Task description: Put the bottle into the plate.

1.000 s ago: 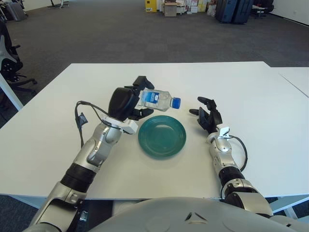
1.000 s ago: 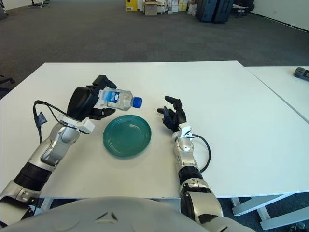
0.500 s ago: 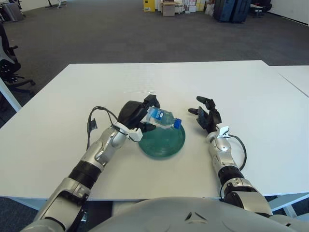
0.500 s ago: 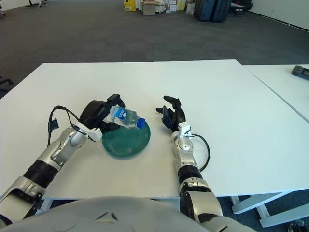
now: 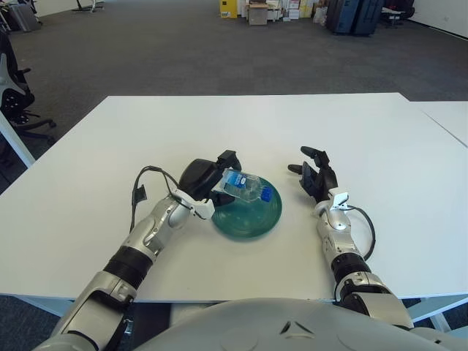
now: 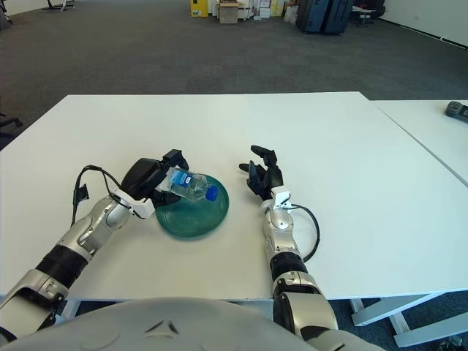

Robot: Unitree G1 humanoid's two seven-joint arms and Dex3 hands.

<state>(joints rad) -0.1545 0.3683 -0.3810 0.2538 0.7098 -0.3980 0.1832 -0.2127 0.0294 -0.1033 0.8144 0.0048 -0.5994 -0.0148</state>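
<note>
A clear plastic bottle (image 5: 247, 187) with a blue cap and blue label lies on its side, low over the teal plate (image 5: 248, 216) near the table's front. My left hand (image 5: 207, 180) is at the plate's left rim, fingers curled around the bottle's base end. The cap points right, over the plate's right part. My right hand (image 5: 316, 175) hovers above the table just right of the plate, fingers spread and holding nothing.
The white table (image 5: 365, 139) stretches wide around the plate. A second white table (image 5: 450, 117) adjoins at the right. A black cable (image 5: 139, 191) loops off my left forearm. Office chairs (image 5: 11, 80) stand far left on the carpet.
My left hand has lowered the bottle from above the plate's left edge down into the plate, tilting it flatter. The right hand has stayed where it was.
</note>
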